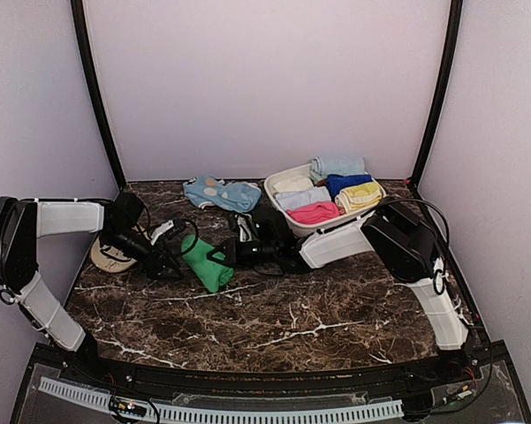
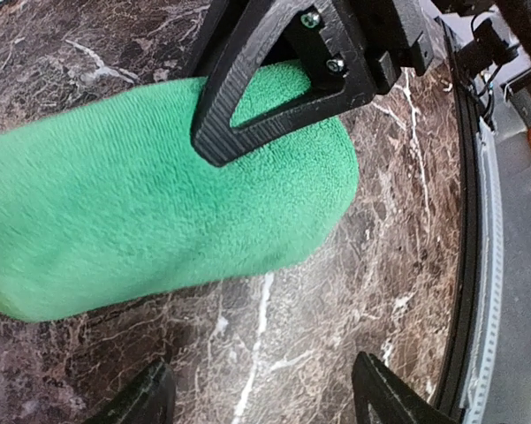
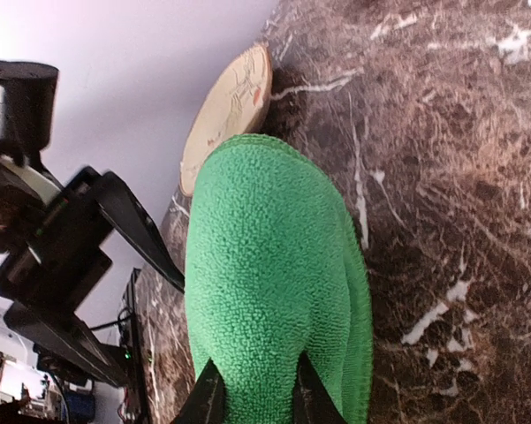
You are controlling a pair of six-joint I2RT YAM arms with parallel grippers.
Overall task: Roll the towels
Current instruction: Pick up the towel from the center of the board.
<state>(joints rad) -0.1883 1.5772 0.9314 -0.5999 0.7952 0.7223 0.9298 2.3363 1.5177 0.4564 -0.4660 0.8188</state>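
A plain bright green towel (image 1: pixel 205 263) is held rolled into a thick tube just above the dark marble table. My right gripper (image 3: pixel 258 397) is shut on one end of it, both fingertips pressed into the green towel (image 3: pixel 274 283). My left gripper (image 2: pixel 265 397) hovers just beside the green towel (image 2: pixel 159 221), open, with only bare marble between its fingertips. In the top view the left gripper (image 1: pixel 163 261) is left of the roll and the right gripper (image 1: pixel 225 256) is at its right side. One of the right gripper's fingers (image 2: pixel 274 79) shows black over the towel in the left wrist view.
A tan oval leaf-print disc (image 1: pixel 115 256) lies at the left behind the left gripper, also seen as the disc (image 3: pixel 225 110) past the towel's far end. A white basket (image 1: pixel 302 229) with several rolled towels stands at the back right. A light blue cloth (image 1: pixel 221 193) lies at the back.
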